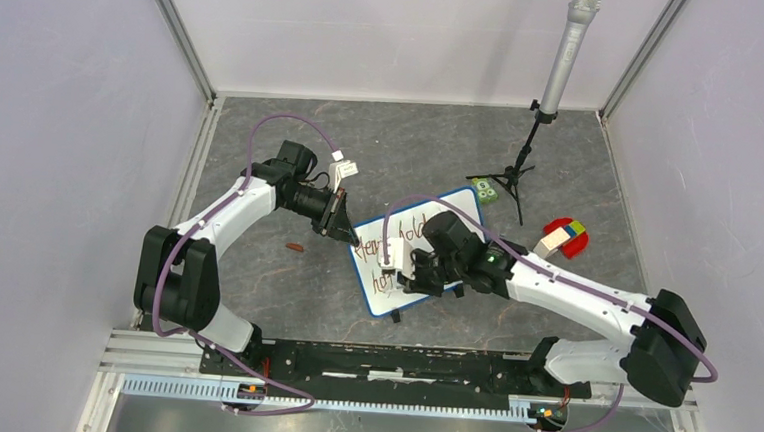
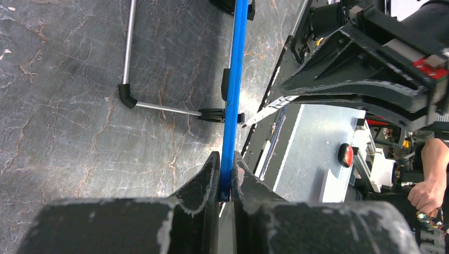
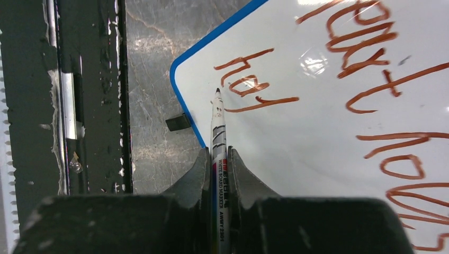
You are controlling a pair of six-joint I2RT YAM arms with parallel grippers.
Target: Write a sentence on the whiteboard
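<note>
The whiteboard (image 1: 456,203) stands tilted mid-table, with a blue frame (image 2: 235,63). My left gripper (image 1: 349,236) is shut on the frame's left edge, and its fingers (image 2: 212,177) pinch the blue strip. My right gripper (image 1: 406,274) is shut on a white whiteboard marker (image 3: 218,132) over the board's near part. The marker's dark tip points at the board just in front of a short reddish-brown word (image 3: 251,82) near the board's corner; I cannot tell if it touches. The sentence (image 1: 402,235) also shows as "Heart" (image 3: 360,32) and another word (image 3: 402,159).
A microphone (image 1: 566,57) on a black tripod (image 1: 511,174) stands at the back right. A small green item (image 1: 485,190) and a red object with a coloured cube (image 1: 569,235) lie right of the board. A small brown piece (image 1: 296,246) lies to its left.
</note>
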